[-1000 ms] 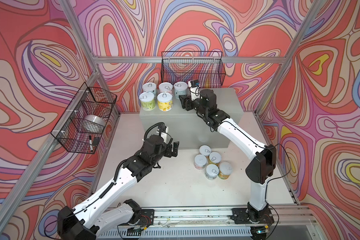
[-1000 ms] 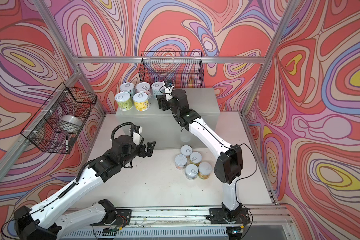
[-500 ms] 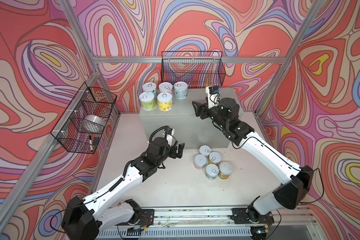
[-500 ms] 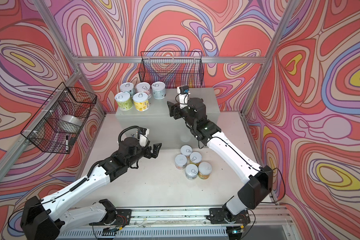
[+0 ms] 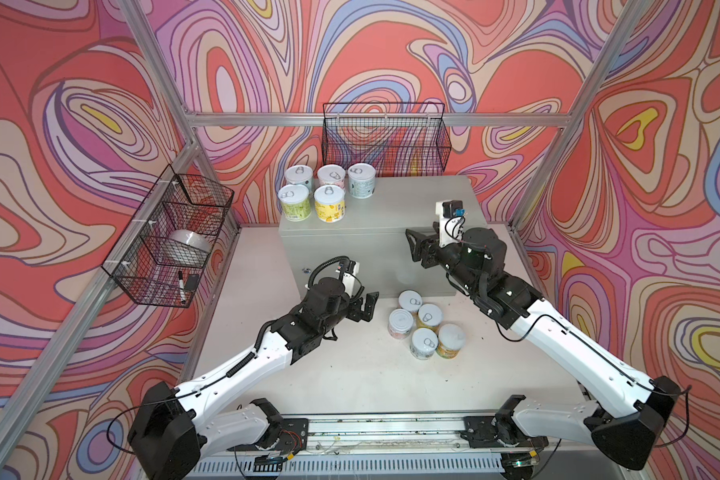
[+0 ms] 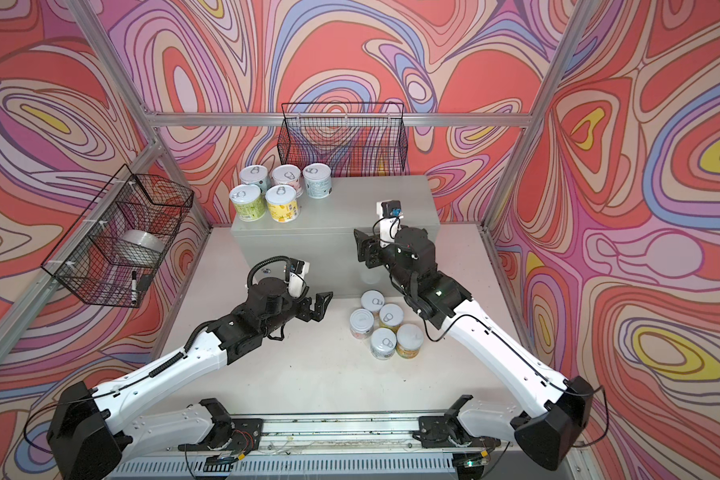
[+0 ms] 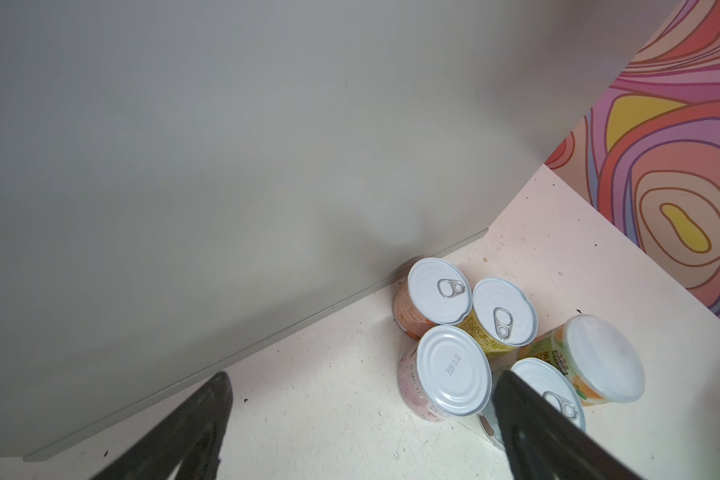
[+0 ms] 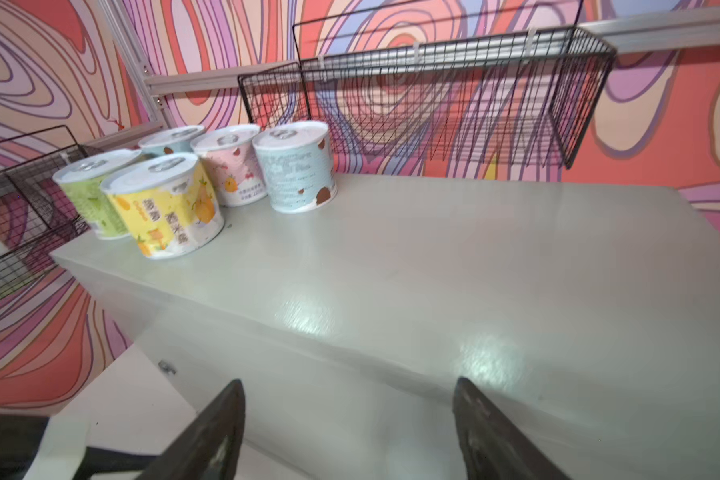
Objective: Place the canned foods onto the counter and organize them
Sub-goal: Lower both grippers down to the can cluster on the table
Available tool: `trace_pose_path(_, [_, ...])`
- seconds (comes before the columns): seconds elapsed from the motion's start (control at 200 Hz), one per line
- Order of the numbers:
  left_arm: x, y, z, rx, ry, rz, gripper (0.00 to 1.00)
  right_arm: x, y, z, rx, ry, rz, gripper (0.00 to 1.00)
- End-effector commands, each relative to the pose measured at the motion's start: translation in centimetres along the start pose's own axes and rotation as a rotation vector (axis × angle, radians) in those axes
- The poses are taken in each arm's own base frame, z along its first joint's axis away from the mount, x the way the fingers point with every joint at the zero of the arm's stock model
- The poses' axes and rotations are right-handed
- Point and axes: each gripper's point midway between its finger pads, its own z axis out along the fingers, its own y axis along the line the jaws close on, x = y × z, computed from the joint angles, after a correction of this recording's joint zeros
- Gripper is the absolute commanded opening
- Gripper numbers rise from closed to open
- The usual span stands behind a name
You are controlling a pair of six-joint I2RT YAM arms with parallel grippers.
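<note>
Grey sheet metal makes up the raised bench [image 5: 391,216], and five of the canned foods [image 5: 329,193] stand upright in two tight rows at its back left corner. Five more cans [image 6: 381,328] are bunched on the pale lower bench [image 5: 350,374], at the foot of the raised bench's front face toward its right end; the rearmost can [image 7: 439,291] sits just beside that face.

All five have their long axis vertical, so a sideways pinch around the wall looks right. The left jaws are spread wide and empty, low over the lower bench and aimed at the raised bench's front face, with the bunch off to the right. The pink can [image 7: 452,370], stamped end up, is the nearest to them, close but not touching. The left arm [image 5: 242,365] lies stretched out almost level, wrist low, and seems the better placed of the two.

The right jaws are also apart with nothing between them. They hang higher, at the raised bench's front edge, pointing across its top toward the back left corner. The bunch lies below and behind them, partly under the right arm [image 5: 578,345], which slopes up from its base
</note>
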Motion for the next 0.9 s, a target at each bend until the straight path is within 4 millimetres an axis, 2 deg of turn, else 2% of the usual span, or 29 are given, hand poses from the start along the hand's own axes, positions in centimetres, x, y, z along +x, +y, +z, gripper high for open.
trace_pose_path(0.0, [0.5,0.4,-0.5,-0.019,0.001,0.028,1.00,3.1,0.9,-1.5,0.036,0.076,-0.005,0.81])
trace_pose_path(0.16, [1.6,0.2,-0.1,-0.002,0.010,0.039,1.00,8.1,0.9,-3.1,0.045,0.159,0.047,0.81])
trace_pose_path(0.305, [2.7,-0.4,0.9,0.032,0.042,0.061,1.00,12.3,-0.5,-4.6,0.089,0.227,0.103,0.80])
trace_pose_path(0.496, [4.3,-1.1,2.3,0.064,0.060,0.059,1.00,16.6,-2.3,-6.2,0.151,0.298,0.163,0.82])
trace_pose_path(0.626, [6.2,-2.3,3.7,0.083,0.096,0.092,1.00,18.5,-3.0,-6.6,0.173,0.322,0.170,0.91])
trace_pose_path(0.716, [7.5,-3.1,4.8,0.095,0.126,0.118,1.00,19.4,-3.2,-6.3,0.193,0.338,0.163,0.93])
trace_pose_path(0.891, [10.1,-5.2,6.2,0.181,0.137,0.148,1.00,19.4,-3.3,-5.9,0.215,0.346,0.144,0.94])
